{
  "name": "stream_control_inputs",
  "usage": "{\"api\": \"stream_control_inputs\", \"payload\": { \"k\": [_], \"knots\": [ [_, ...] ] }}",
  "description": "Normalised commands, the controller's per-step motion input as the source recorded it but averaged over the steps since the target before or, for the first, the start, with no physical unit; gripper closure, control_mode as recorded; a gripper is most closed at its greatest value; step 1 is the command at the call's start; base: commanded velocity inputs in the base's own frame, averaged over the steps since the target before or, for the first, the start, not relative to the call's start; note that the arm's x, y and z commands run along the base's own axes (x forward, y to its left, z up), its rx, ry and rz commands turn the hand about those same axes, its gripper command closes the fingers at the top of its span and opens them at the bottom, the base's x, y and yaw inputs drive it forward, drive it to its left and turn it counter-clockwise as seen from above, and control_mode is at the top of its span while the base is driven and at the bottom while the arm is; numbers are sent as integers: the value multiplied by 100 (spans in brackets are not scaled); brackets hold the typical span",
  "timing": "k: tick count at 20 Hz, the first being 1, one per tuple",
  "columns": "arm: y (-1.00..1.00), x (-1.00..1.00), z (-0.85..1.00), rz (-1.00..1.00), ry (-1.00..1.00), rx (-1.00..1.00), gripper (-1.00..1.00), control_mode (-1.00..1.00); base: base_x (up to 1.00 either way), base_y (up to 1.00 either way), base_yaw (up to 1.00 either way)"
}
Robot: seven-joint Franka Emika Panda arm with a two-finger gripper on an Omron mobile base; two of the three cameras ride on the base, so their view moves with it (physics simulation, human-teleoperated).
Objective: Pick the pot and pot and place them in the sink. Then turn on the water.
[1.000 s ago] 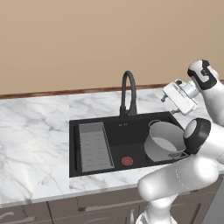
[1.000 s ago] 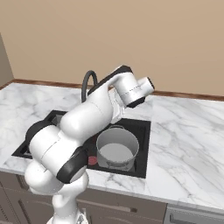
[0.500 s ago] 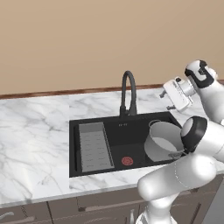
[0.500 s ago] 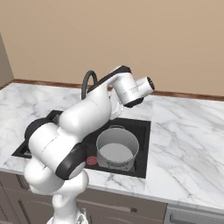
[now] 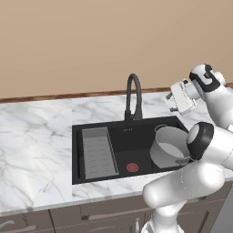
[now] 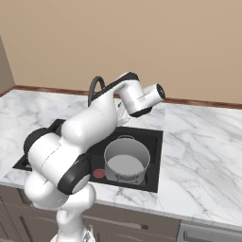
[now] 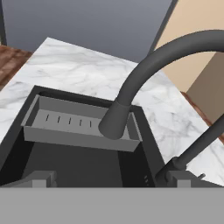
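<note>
A wide grey metal pot (image 5: 169, 146) (image 6: 126, 160) stands upright in the right part of the black sink (image 5: 136, 136) (image 6: 153, 156) (image 7: 17, 131). My gripper (image 5: 173, 103) (image 7: 111, 178) hovers above the sink's back right corner, pointing left at the black gooseneck faucet (image 5: 133, 98) (image 6: 96, 85) (image 7: 131, 87). It is open and holds nothing. Both fingertips (image 7: 41, 178) stand far apart, looking down past the spout into the basin. No water shows at the spout's tip.
A grey ribbed tray (image 5: 97, 151) (image 7: 78, 124) fills the sink's left part. A red drain (image 5: 132, 167) (image 6: 98, 173) sits on the sink floor beside the pot. White marble counter (image 5: 36, 136) (image 6: 198, 146) surrounds the basin, with a tan wall behind.
The hand has shifted slightly left toward the faucet and turned a little. Its jaws stay wide. The pot has not moved.
</note>
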Motion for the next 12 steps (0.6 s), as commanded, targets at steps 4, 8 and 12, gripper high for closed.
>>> {"api": "stream_control_inputs", "payload": {
  "k": [4,8,12],
  "knots": [
    [3,12,-5,-11,0,0,-100,-100,0,0,0],
    [11,11,-1,-8,0,0,-100,-100,0,0,0],
    [12,9,0,-4,0,0,-100,-100,0,0,0]
  ]
}}
